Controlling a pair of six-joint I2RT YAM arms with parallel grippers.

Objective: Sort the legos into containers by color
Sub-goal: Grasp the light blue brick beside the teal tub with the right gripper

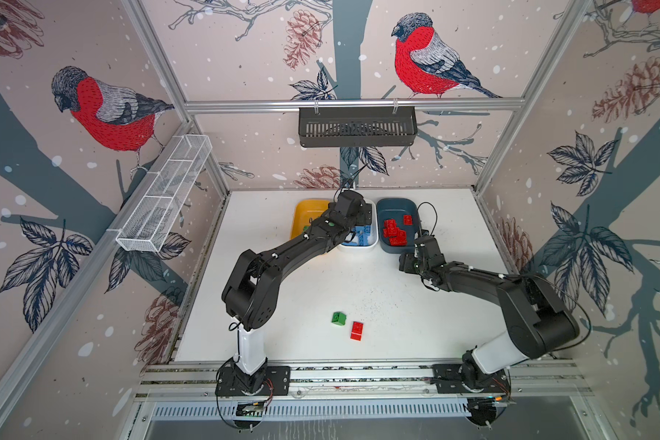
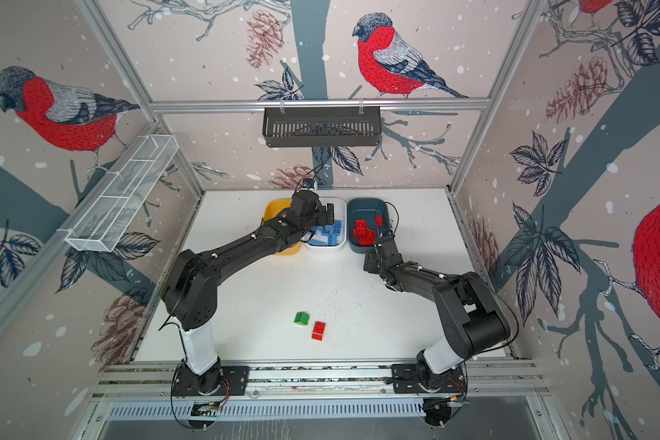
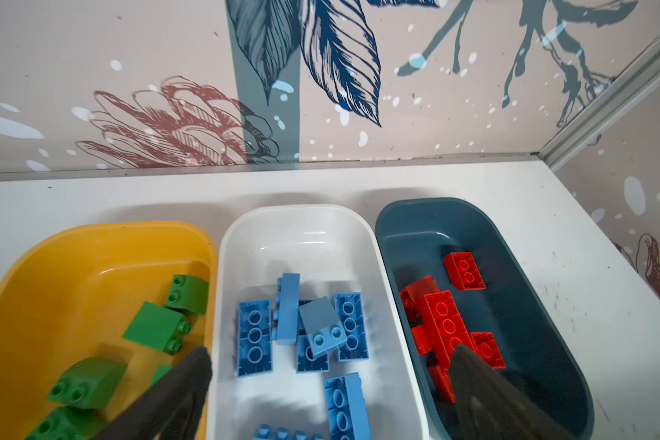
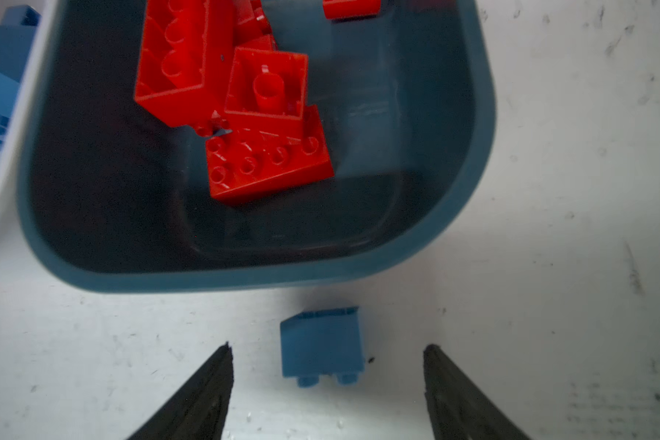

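Observation:
Three containers stand side by side at the back. The yellow tub (image 3: 92, 236) holds green legos (image 3: 157, 327), the white tub (image 3: 294, 209) holds light blue legos (image 3: 254, 335), and the teal tub (image 3: 435, 204) holds red legos (image 3: 444, 324). My left gripper (image 3: 330, 350) hangs open over the white tub with nothing between its fingers. My right gripper (image 4: 328, 346) is low over the table at the teal tub's near end. It is open on either side of a small blue lego (image 4: 321, 343), not touching it. A green lego (image 1: 338, 318) and a red lego (image 1: 356, 330) lie at the front of the table.
A white wire-mesh basket (image 1: 164, 194) hangs on the left wall and a black slotted basket (image 1: 357, 125) on the back rail. Both arm bases sit on the aluminium rail (image 1: 359, 375) along the table's front edge.

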